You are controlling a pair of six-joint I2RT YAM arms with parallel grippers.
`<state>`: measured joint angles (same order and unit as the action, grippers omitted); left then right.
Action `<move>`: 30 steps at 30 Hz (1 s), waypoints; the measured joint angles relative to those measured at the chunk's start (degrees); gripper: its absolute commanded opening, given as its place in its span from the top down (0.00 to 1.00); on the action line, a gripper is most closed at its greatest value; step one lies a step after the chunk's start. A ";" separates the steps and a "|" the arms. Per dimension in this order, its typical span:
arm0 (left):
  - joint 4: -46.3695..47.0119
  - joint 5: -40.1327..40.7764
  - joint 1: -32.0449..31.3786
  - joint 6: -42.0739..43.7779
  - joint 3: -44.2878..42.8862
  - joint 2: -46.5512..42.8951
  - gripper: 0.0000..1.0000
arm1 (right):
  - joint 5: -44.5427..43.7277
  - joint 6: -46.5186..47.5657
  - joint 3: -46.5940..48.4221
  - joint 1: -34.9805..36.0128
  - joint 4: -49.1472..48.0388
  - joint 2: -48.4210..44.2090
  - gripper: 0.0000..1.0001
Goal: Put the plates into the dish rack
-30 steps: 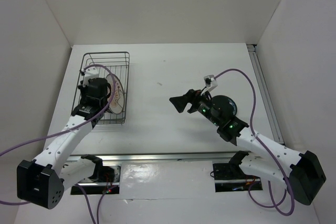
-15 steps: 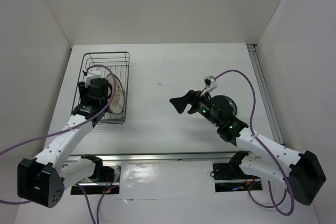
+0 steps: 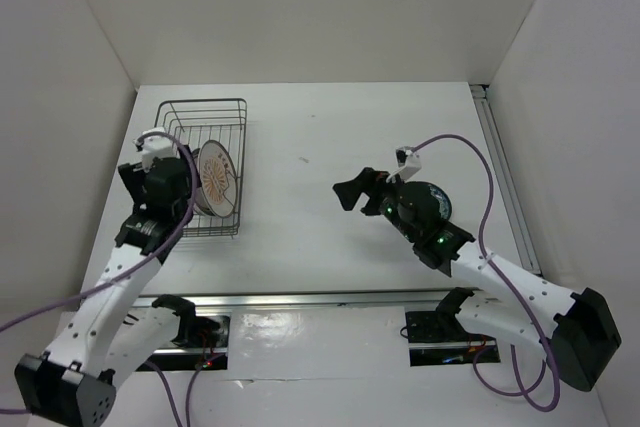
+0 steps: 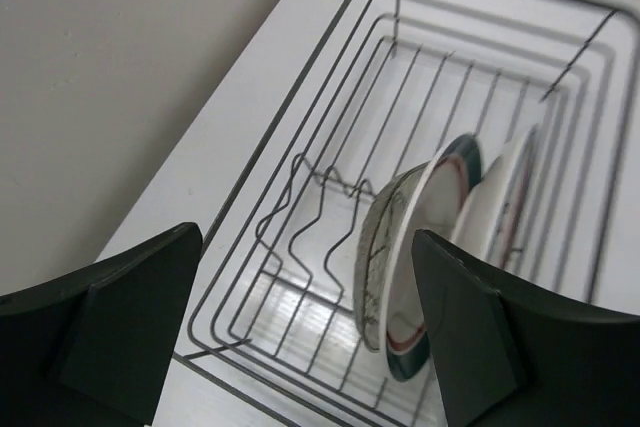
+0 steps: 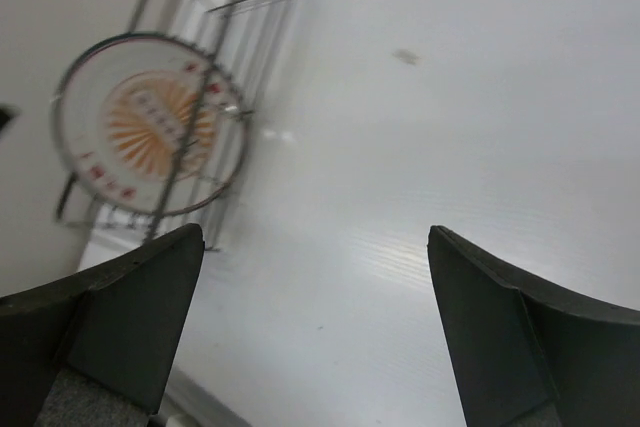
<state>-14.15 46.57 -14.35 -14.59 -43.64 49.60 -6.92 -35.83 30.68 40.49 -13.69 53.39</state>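
The dish rack point(image 3: 203, 119) is a dark wire basket at the table's far left. Three plates stand on edge in its near half. In the left wrist view a greyish plate point(image 4: 374, 257) is nearest. Behind it is a white plate with a teal-and-red ring point(image 4: 432, 237), then a cream plate point(image 4: 500, 197). The cream plate's orange sunburst point(image 5: 150, 125) faces the right wrist view. My left gripper point(image 3: 160, 169) point(image 4: 310, 347) hangs open above the rack's near left corner, holding nothing. My right gripper point(image 3: 352, 190) point(image 5: 315, 327) is open over bare table. A dark round plate point(image 3: 432, 203) lies flat, partly under my right arm.
The white table point(image 3: 300, 207) is boxed in by white walls at the left, back and right. A metal rail point(image 3: 500, 167) runs along the right edge. A small dark speck point(image 3: 302, 159) marks the table near the middle.
My left gripper opened and rose slightly, leaving the plate standing in the rack. My right gripper shifted slightly to the right.
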 measured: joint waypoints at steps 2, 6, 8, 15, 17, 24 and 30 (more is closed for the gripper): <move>0.00 -2.60 0.00 -0.70 -0.59 -4.92 0.00 | -7.61 -3.21 1.77 0.00 7.72 -0.07 0.00; 0.92 -7.85 0.00 -0.83 -0.76 -13.38 0.00 | -22.03 -16.26 3.43 -0.04 25.62 -2.10 0.00; 1.25 -9.55 0.00 -0.92 -1.29 -15.04 0.00 | -26.97 -23.71 3.13 -0.04 34.51 -5.35 0.00; 0.48 -16.13 0.00 -1.11 -2.58 -12.66 0.00 | -35.21 -44.35 -0.39 -0.04 53.18 -12.74 0.00; 0.24 -17.99 0.00 -1.11 -2.62 -12.17 0.00 | -36.06 -48.09 -0.42 -0.04 54.88 -8.83 0.00; 0.02 -22.08 0.00 -1.38 -2.62 -14.05 0.00 | -36.46 -58.18 -3.08 -0.48 54.23 2.08 0.03; 0.02 -24.00 0.00 -2.14 -2.62 -15.02 0.00 | -37.22 -64.35 -4.31 -0.66 53.70 4.17 0.06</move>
<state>-14.13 22.57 -14.35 -16.73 -46.26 34.59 -44.14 -100.18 26.37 39.83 40.01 57.56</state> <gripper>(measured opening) 1.000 0.958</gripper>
